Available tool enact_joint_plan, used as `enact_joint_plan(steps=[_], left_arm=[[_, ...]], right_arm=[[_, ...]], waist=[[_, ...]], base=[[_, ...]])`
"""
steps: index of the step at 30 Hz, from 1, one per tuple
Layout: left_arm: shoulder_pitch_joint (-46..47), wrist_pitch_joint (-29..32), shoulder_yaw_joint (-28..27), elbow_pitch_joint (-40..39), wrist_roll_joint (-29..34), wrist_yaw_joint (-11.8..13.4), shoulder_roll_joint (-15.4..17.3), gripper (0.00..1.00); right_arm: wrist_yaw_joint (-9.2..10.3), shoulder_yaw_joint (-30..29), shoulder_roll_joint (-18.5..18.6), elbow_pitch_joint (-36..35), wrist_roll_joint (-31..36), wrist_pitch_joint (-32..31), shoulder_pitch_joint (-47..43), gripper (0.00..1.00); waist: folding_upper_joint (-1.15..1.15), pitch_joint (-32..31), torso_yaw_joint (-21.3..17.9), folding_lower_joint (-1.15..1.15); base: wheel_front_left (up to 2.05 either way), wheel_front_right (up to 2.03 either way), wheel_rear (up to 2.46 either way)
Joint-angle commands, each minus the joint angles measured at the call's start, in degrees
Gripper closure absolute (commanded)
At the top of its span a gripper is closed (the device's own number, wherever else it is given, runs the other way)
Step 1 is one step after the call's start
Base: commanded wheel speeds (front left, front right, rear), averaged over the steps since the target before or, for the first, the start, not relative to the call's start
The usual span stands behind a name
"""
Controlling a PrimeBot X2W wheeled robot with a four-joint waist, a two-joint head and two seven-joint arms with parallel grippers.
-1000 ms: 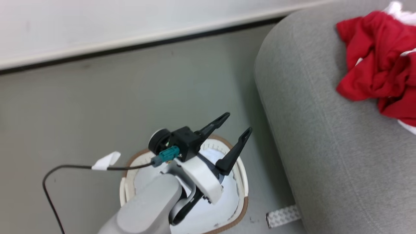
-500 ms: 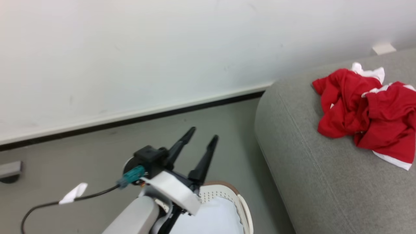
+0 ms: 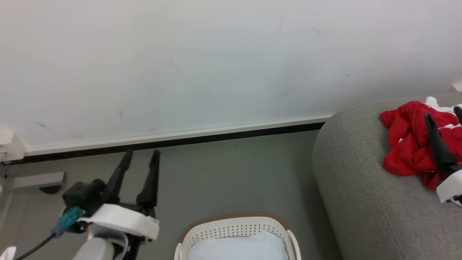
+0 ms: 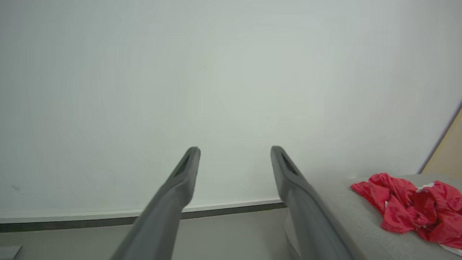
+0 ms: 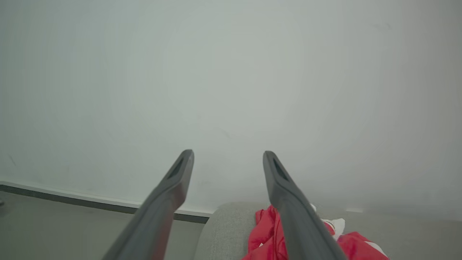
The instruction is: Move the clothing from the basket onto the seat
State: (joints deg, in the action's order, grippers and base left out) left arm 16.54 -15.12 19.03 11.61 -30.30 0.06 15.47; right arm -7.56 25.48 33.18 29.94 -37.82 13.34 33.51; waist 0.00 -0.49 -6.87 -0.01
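The left gripper (image 3: 142, 154) hangs in the air well to the left of the laundry basket (image 3: 231, 216), above the grey floor (image 3: 234, 173). Its two long dark fingers stand apart with nothing between them, tips aimed at the white wall (image 3: 216, 65). A teal connector (image 3: 68, 218) sits on its wrist, farther left of the basket.

The basket stands on the floor at the bottom edge of the head view. It is white with rows of small holes and a tan rim, and a pale white cloth (image 3: 238, 247) lies inside it.

Just right of the basket rises the rounded end of the light grey sofa (image 3: 361, 187). The red garments (image 3: 408, 144), with bits of white trim showing, lie in a crumpled heap on the sofa's top, out of the basket, well to its right and nearer the wall.

Farthest right of the basket, the right gripper (image 3: 443, 113) is over the sofa, in front of the heap. Its fingers are spread wide and hold nothing. Whether they touch the fabric cannot be told.
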Motion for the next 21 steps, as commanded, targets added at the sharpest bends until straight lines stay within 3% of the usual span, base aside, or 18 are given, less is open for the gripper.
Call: enact_joint_plan(steps=[1, 5, 11, 16, 21], left_arm=[[-1.7, 0.0, -1.4, -0.5, 0.6, 0.4, 0.3, 0.0], [-6.0, 0.0, -6.6, -2.0, 3.2, 1.3, -1.0, 0.0], [-11.7, 0.0, -13.3, -3.3, 7.0, 0.7, -4.7, 0.0], [-15.4, 0.0, -17.5, -3.8, 10.8, -1.8, -8.3, 0.0], [-18.2, 0.0, -19.8, -3.9, 14.6, -3.3, -10.8, 0.0]], right_arm=[[0.15, -2.0, -0.9, -0.5, 1.6, 0.7, -2.3, 0.0], [0.14, -9.9, -8.1, -4.7, 7.0, 1.8, -10.3, 0.0], [0.15, -19.0, -18.2, -17.0, 17.3, 1.8, -22.0, 0.0], [0.15, -19.9, -23.6, -21.2, 22.1, 1.8, -28.6, 0.0], [0.15, -18.9, -26.4, -21.7, 23.4, 1.9, -31.7, 0.0]], waist=[[0.0, -0.1, 0.6, 0.01], [0.0, 0.0, 1.5, 0.01], [0.0, 0.2, 2.1, 0.01], [0.0, 0.0, 2.0, 0.01], [0.0, -0.2, 1.8, 0.01]], base=[[0.0, 0.0, 0.0], [0.0, 0.0, 0.0], [0.0, 0.0, 0.0], [0.0, 0.0, 0.0], [0.0, 0.0, 0.0]])
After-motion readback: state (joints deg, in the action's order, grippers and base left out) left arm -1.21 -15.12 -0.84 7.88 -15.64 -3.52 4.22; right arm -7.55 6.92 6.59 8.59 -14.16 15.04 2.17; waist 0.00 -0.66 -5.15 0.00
